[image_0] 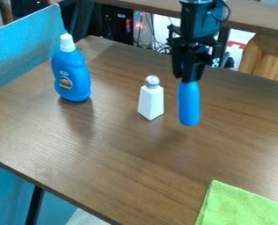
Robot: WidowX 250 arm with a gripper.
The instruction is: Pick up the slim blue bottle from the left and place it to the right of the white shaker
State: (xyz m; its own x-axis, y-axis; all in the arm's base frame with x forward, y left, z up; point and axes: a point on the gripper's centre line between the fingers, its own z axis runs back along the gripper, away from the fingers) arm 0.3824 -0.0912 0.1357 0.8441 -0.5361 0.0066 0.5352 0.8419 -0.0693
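The black gripper [189, 80] hangs down at the upper right of centre, shut on the top of a blue rounded object [189, 104]. That object hangs upright below it; its lower end is clear of the table. Just left of it a white tapered shaker [151, 100] with a silver cap stands upright on the table, apart from the blue object. A blue bottle [72, 75] with a white cap and a label stands farther left.
A green cloth [242, 206] lies at the lower right of the brown wooden table [123, 165]. A blue partition [25, 46] runs along the upper left edge. Behind the table are cables and a wooden piece of furniture [268, 57].
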